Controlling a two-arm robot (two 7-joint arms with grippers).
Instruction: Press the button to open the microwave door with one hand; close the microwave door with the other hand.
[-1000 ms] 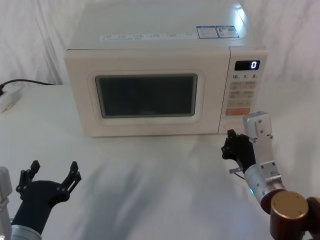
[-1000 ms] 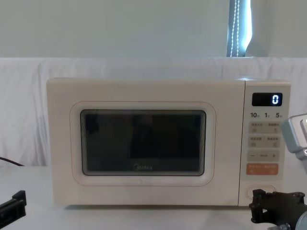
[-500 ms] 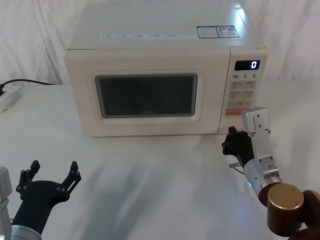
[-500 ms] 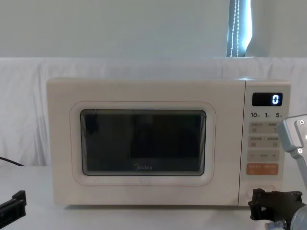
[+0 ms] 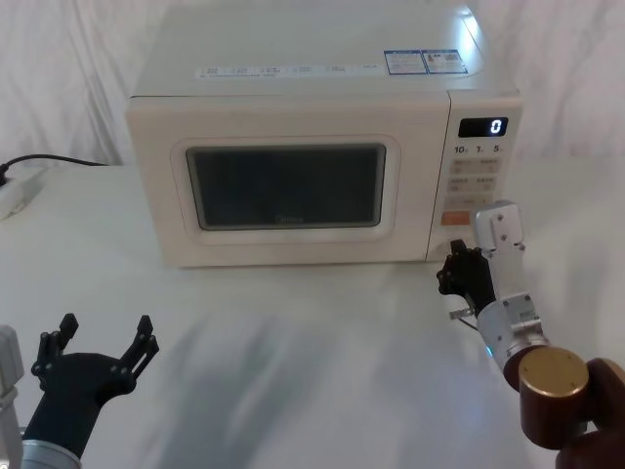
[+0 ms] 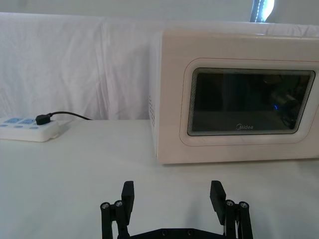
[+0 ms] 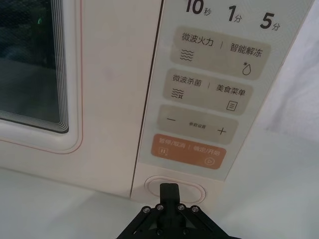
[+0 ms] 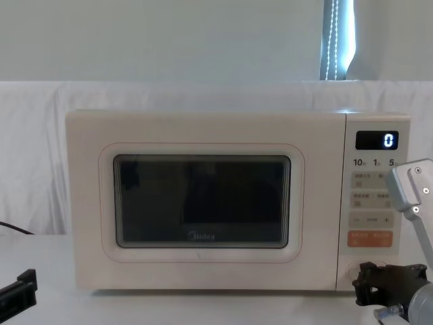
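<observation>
The cream microwave door (image 5: 283, 188) with its dark window sits flush in the oven front, also seen in the chest view (image 8: 201, 202) and left wrist view (image 6: 249, 107). The wide oval button (image 7: 192, 187) lies at the bottom of the control panel, under the orange key (image 7: 188, 152). My right gripper (image 7: 169, 191) is shut, and its tip sits right at the middle of the button; I cannot tell if it touches. From the head it stands at the oven's lower right corner (image 5: 457, 272). My left gripper (image 5: 98, 344) hangs open at the near left, well short of the door (image 6: 172, 198).
A white power strip (image 5: 14, 191) with a black cable lies on the table left of the oven. The display (image 5: 482, 127) reads 0. White cloth covers the wall behind.
My right gripper has moved forward and slightly up to the button at the panel's bottom. The door stays shut. The left arm has not moved.
</observation>
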